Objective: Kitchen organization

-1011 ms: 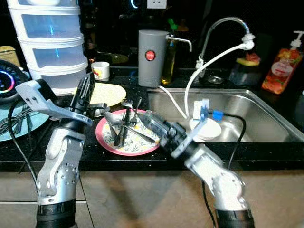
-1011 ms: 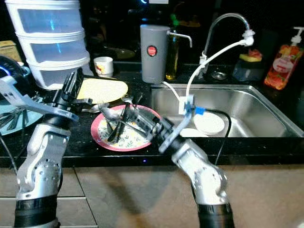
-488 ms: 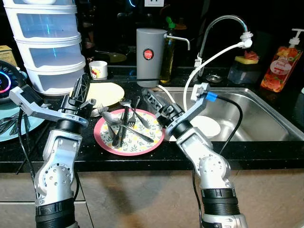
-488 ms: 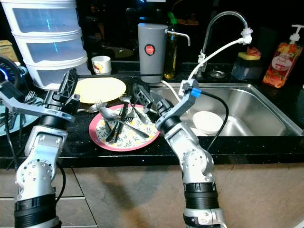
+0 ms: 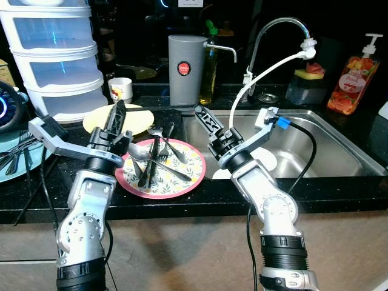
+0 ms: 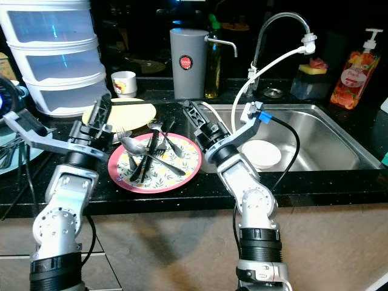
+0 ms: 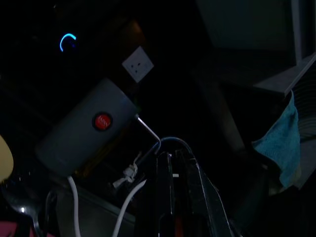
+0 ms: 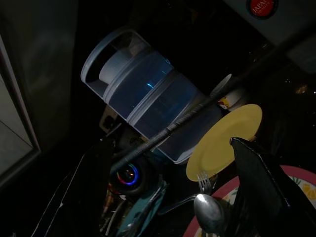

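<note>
Cutlery (image 5: 154, 159) lies heaped on a pink plate (image 5: 188, 180) at the counter's (image 5: 339, 189) front edge, just left of the sink (image 5: 339, 154): spoons, forks and dark-handled pieces crossing one another. Each piece looks stiff, light and slick, so I judge a pinch across a handle, where it sticks clear of the heap, the safest hold; a grab at the crossed middle would likely drag neighbours along or let metal slide out. The plate itself looks breakable and sits near the edge, so pushing down on its rim could tip it. Left gripper (image 5: 116, 119) hovers over the plate's left rim with its fingers close together, holding a thin black stick. Right gripper (image 5: 206, 119) is raised above the strip between plate and sink, fingers spread apart in its wrist view and empty. A yellow plate (image 5: 97, 118) lies behind the pink one, and a white dish (image 6: 262, 153) rests in the sink.
</note>
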Tool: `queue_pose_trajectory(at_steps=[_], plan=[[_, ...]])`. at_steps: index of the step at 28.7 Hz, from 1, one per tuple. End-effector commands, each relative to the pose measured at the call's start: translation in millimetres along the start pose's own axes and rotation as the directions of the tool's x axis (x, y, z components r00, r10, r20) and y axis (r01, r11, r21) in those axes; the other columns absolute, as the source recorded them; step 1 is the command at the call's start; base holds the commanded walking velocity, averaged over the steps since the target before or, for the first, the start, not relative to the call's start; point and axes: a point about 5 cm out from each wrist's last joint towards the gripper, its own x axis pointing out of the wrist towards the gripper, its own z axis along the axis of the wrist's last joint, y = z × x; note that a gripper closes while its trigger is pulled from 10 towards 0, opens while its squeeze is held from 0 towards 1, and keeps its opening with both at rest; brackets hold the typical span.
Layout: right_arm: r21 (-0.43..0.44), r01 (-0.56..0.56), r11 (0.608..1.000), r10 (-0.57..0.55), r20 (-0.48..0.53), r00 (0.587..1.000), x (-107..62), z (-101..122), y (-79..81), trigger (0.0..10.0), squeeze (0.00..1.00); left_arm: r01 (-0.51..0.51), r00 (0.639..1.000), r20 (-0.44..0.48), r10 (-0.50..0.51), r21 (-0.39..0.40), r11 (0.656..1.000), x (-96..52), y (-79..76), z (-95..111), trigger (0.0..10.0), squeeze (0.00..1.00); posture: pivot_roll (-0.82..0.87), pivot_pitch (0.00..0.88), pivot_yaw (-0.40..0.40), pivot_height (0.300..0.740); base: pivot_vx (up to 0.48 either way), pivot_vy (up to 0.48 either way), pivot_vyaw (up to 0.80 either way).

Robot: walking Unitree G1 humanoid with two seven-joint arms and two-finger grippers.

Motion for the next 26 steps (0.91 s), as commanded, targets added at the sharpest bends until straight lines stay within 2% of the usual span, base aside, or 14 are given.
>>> queue_pose_trajectory(at_steps=[1,10,11,12,13,14,26], plan=[[0.121,-0.059,0.991,0.061,-0.011,0.998,14.1,-20.8,19.1,10.0,0.00,0.012,1.000,-0.007,-0.012,-0.020,1.000,-1.3,-6.1,-3.8,0.0,0.06,0.03,0.000,-0.016,0.740,0.000,0.000,0.00],[0.142,-0.066,0.988,0.070,-0.016,0.997,14.8,-19.8,19.6,10.0,0.00,0.026,0.999,-0.032,-0.027,-0.033,0.999,-4.0,-11.5,-10.6,0.0,0.05,0.03,0.000,-0.019,0.740,0.000,0.000,0.00],[0.143,-0.067,0.987,0.070,-0.016,0.997,14.8,-19.7,19.5,7.8,0.00,0.028,0.999,-0.035,-0.029,-0.034,0.999,-4.3,-12.1,-11.2,0.0,0.06,0.03,0.000,-0.019,0.740,0.000,0.000,0.00],[0.143,-0.067,0.987,0.070,-0.015,0.997,14.8,-19.5,19.3,4.5,0.00,0.031,0.999,-0.039,-0.033,-0.038,0.999,-4.5,-12.8,-11.8,0.0,0.06,0.03,0.000,-0.019,0.740,0.000,0.000,0.00],[0.147,-0.066,0.987,0.068,-0.013,0.998,14.7,-19.1,18.9,3.1,0.00,0.035,0.998,-0.043,-0.036,-0.041,0.999,-4.9,-13.5,-12.4,0.0,0.06,0.03,0.000,-0.019,0.740,0.000,0.000,0.00],[0.151,-0.064,0.986,0.067,-0.011,0.998,14.5,-18.7,18.4,0.0,0.00,0.037,0.998,-0.045,-0.039,-0.043,0.998,-5.2,-14.1,-12.8,0.0,0.06,0.03,0.000,-0.019,0.740,0.000,0.000,0.00],[0.177,-0.064,0.982,0.062,0.016,0.998,14.0,-14.5,16.4,0.0,0.00,0.031,0.998,-0.055,-0.034,-0.042,0.999,-8.4,-15.6,-14.2,0.0,0.06,0.03,0.000,-0.018,0.740,0.000,0.000,0.00]])
